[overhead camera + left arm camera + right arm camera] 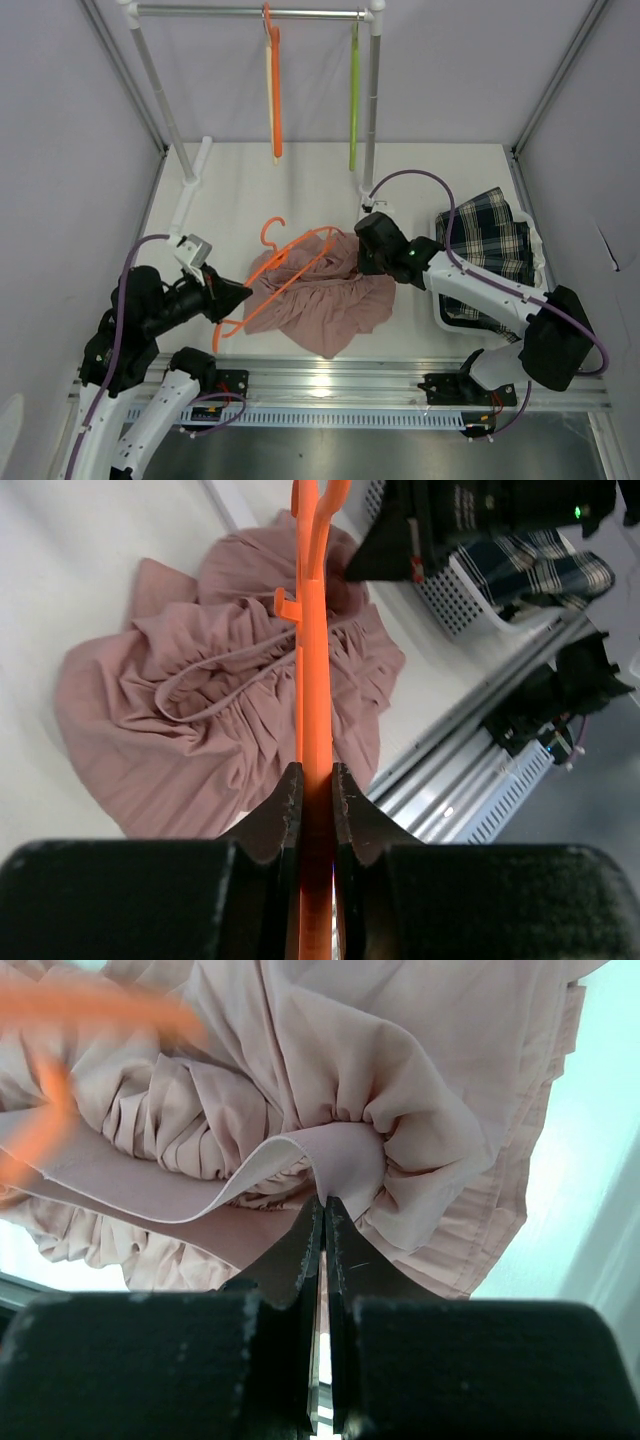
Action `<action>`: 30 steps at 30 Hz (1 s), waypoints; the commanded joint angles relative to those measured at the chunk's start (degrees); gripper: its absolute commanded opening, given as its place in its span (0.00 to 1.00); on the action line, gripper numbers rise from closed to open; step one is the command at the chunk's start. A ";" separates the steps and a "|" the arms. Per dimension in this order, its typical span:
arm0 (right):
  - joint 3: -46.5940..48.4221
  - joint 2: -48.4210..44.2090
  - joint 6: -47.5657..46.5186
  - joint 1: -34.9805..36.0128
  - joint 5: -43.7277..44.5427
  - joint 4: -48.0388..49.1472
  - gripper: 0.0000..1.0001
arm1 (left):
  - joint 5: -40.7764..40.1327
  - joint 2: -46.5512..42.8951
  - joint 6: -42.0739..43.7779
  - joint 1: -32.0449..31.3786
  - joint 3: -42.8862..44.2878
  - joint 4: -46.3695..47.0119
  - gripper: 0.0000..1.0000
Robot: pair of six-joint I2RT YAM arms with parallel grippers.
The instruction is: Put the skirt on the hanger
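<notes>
- two grippers, both full, seen from the top view: the left gripper (243, 293) clamps the near end of an orange hanger (290, 262) lying across a pink garment (335, 305) at mid-table. the right gripper (360, 266) bites the garment's far right edge.
- same view: a plaid cloth sits bunched in a white basket (446, 318) at the right, showing no clear long axis. it lies right of the right gripper and behind its wrist, well apart from the left arm, so the right arm is the nearer one.
- same view: another hanger (268, 95), a pale strip, appears to hang straight down from the rail (250, 12) at the back. it hangs against a second orange hanger (276, 110), with a lime hanger (353, 100) to the right, well apart from both grippers.
- left wrist view: the jaws are closed on the orange bar (317, 680), which runs straight away over the pink folds (200, 710). the plaid cloth shows at upper right, behind the right arm's dark body.
- right wrist view: the jaws are pinched shut on a fold of pink waistband (335, 1155). both skirt and hanger are in view.
- judged from this, the held items are the pink skirt and the orange hanger, so neither needs letting go first. the right arm's own forearm crosses the basket's near left side.
</notes>
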 commanded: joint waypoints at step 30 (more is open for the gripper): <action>6.06 -0.38 -1.11 1.12 1.34 -3.56 0.00 | 5.86 4.50 2.05 -3.45 1.69 1.64 0.00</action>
